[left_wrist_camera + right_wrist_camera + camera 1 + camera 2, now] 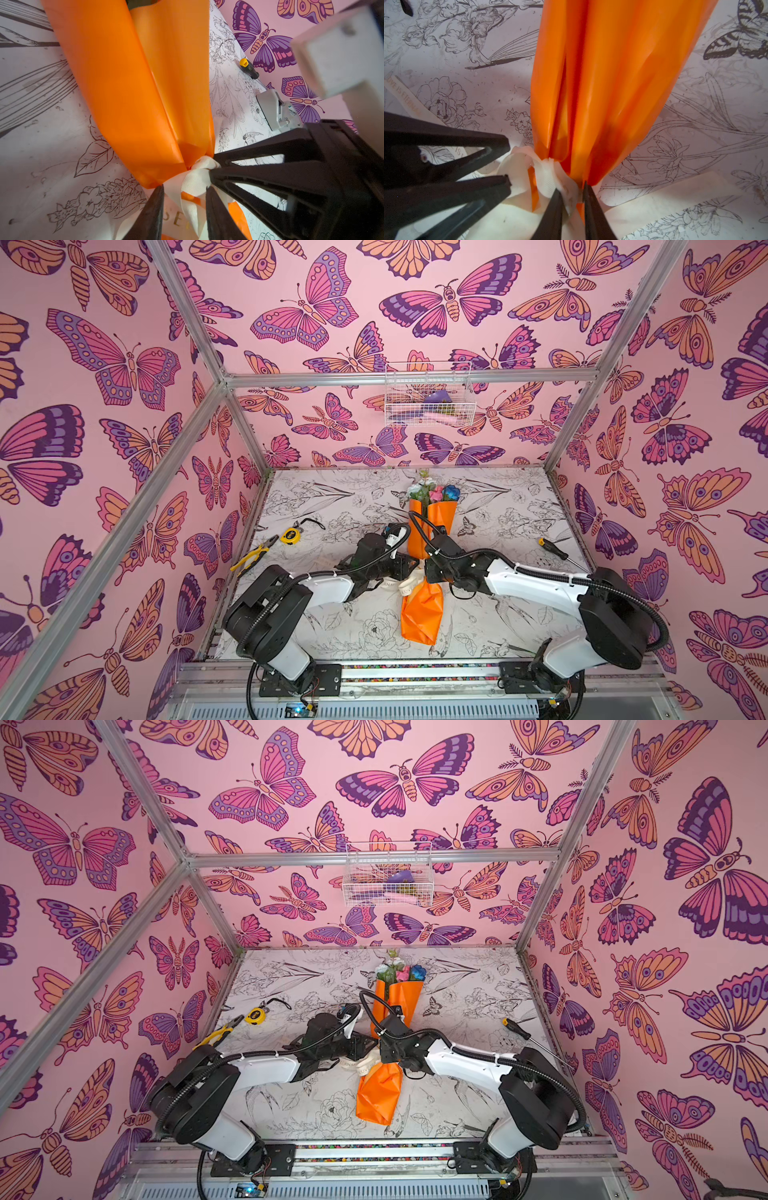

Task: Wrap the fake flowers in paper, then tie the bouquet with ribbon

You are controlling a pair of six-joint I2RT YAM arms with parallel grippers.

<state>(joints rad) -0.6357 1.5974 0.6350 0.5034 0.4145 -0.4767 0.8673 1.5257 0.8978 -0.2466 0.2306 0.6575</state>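
The bouquet of fake flowers [436,526] lies lengthwise mid-table in both top views, its pink, white and blue blooms [436,491] at the far end of the orange wrapping paper [380,1094]. A cream ribbon [199,176] is wound round the pinched waist of the paper [602,83]. My left gripper [184,188] reaches in from the left; its jaws stand apart astride a loose strand of the ribbon. My right gripper [572,190] comes from the right and is part open around a fold of ribbon [548,176] at the knot. The stems are hidden inside the paper.
A yellow tape measure [290,536] and yellow-handled pliers [253,556] lie at the left of the table. A screwdriver [552,549] lies at the right, beside a white cutter [278,110]. A wire basket [430,398] hangs on the back wall.
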